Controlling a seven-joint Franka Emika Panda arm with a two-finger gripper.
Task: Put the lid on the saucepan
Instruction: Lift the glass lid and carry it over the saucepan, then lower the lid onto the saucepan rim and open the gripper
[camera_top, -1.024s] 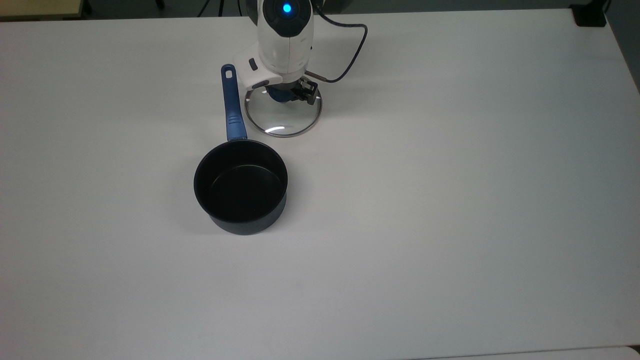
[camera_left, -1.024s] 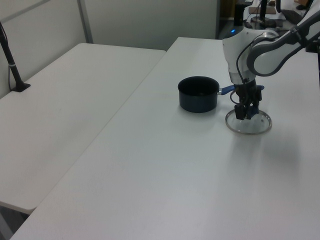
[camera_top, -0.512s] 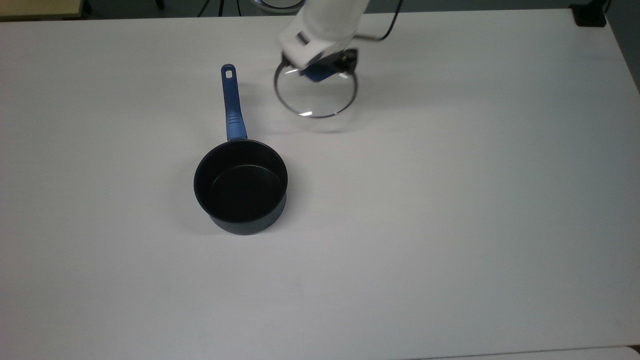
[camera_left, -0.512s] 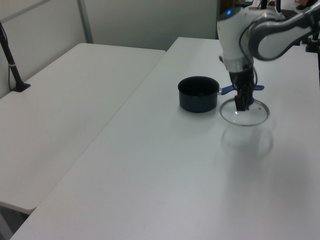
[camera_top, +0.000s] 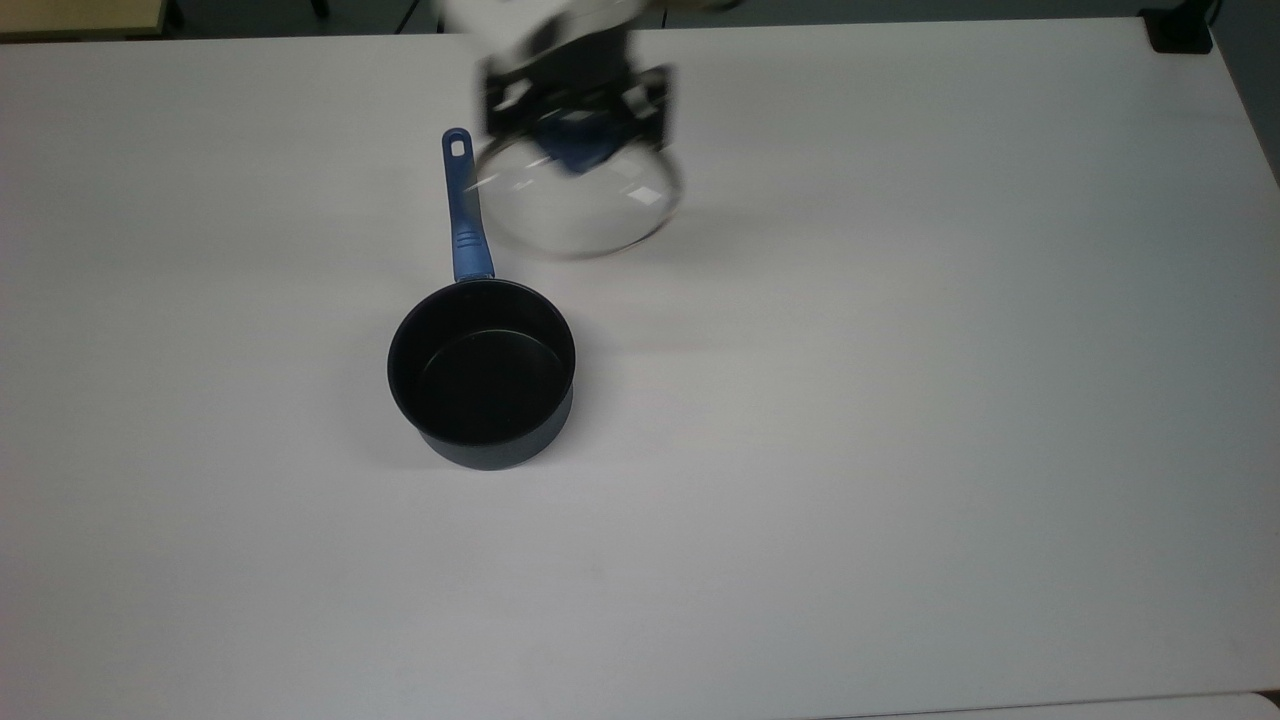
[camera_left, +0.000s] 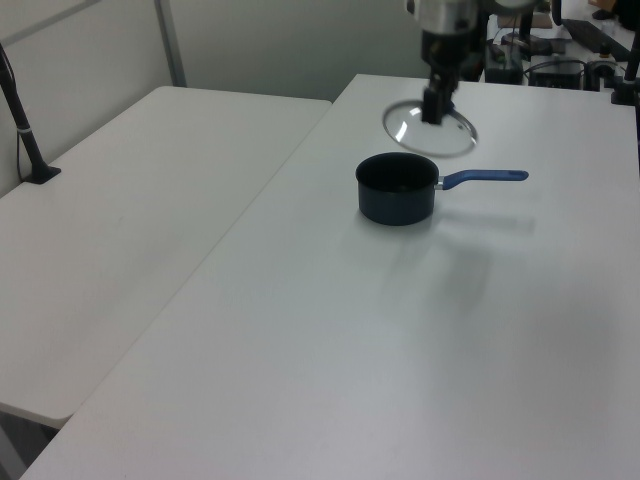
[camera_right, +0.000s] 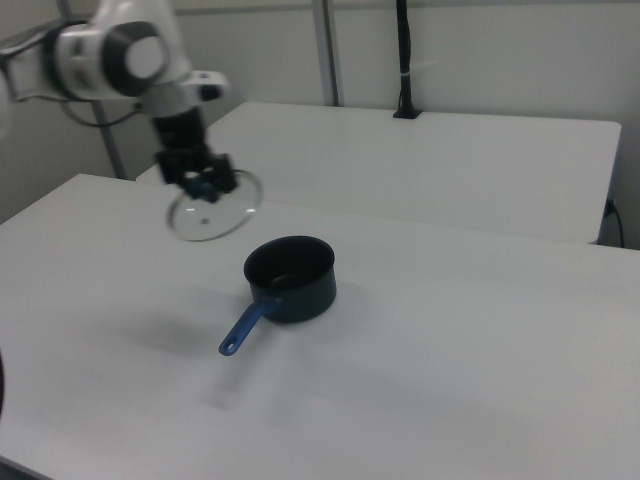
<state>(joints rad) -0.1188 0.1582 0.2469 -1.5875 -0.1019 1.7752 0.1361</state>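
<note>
The dark saucepan (camera_top: 482, 372) stands uncovered on the white table, its long blue handle (camera_top: 461, 205) reaching toward the top view's upper edge. It is also seen as the saucepan (camera_left: 397, 187) and the saucepan (camera_right: 291, 277). The clear glass lid (camera_top: 575, 200) hangs high above the table, tilted a little, held by its blue knob (camera_top: 585, 143). My gripper (camera_top: 578, 105) is shut on that knob. In the left view the lid (camera_left: 430, 128) floats above and behind the pan. In the right view the lid (camera_right: 212, 216) hangs to the pan's left under the gripper (camera_right: 203, 180).
The white table (camera_top: 900, 400) spreads wide around the pan. A second white table (camera_left: 130, 200) stands alongside in the left view, with a black post (camera_left: 22, 130) on it. A black object (camera_top: 1180, 30) sits at the top view's upper right corner.
The gripper has lifted the lid off the table and carried it upward. In the left view the lid went from beside the handle to high above and behind the pan.
</note>
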